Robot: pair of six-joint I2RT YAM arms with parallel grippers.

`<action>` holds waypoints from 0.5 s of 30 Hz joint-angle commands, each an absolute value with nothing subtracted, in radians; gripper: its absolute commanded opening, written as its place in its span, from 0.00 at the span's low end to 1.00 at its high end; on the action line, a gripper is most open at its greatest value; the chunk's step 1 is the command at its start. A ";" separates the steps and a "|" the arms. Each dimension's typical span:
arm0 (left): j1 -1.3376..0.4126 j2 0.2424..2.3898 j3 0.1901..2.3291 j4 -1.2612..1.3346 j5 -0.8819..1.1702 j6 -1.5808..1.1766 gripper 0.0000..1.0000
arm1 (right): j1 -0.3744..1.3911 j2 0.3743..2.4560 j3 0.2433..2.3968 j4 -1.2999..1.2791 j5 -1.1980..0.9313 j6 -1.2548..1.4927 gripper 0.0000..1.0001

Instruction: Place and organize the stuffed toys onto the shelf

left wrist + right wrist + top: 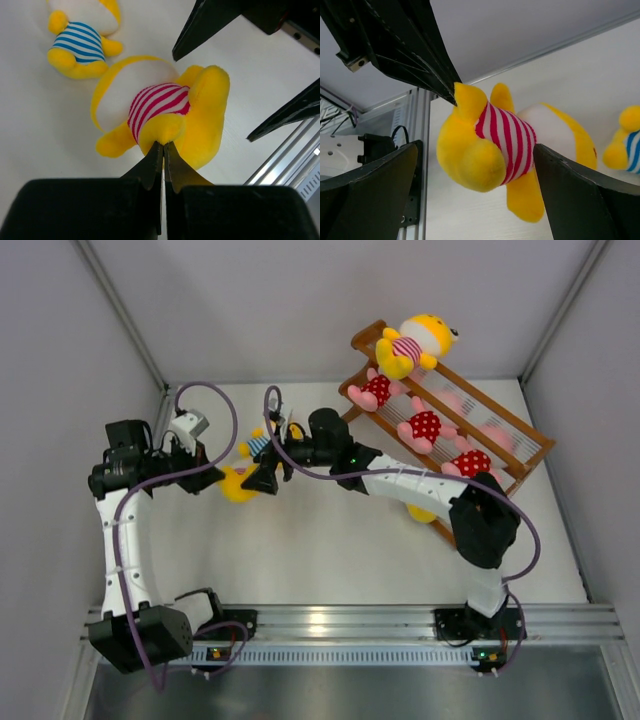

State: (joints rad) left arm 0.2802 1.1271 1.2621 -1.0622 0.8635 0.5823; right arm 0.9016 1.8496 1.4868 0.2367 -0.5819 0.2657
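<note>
Step in hand, as judged: a handover. The left gripper (162, 150) pinches a limb of the striped toy (165, 105), left of centre in the top view. The right gripper (475, 147) straddles it, fingers spread. The next move calls for the right to close, the left to release, then transfer to the shelf (500, 410), upper right.

The left arm (115, 550) and right arm (410, 483) have white links between bulky black joint housings. Purple cables (236, 420) loop along them. The fingers (365, 195) are black, tapered wedges.
</note>
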 commanded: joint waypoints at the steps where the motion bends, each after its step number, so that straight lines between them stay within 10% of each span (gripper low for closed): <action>1: 0.282 1.111 1.295 -1.068 0.919 0.597 0.00 | 0.902 1.899 1.529 0.414 -0.693 0.396 0.99; 9: 0.282 1.121 1.313 -1.068 0.936 0.574 0.00 | 0.954 1.982 1.604 0.256 -0.670 0.295 0.85; 14: 0.281 1.117 1.325 -1.068 0.948 0.540 0.00 | 0.966 1.987 1.667 0.192 -0.617 0.269 0.04; 15: 0.282 1.117 1.330 -1.068 0.940 0.535 0.00 | 0.965 1.976 1.675 0.142 -0.612 0.255 0.00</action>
State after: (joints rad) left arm 0.2806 1.1282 1.2839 -1.0744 0.8928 0.5552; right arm 0.9520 1.9942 1.5906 0.1848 -0.6216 0.2890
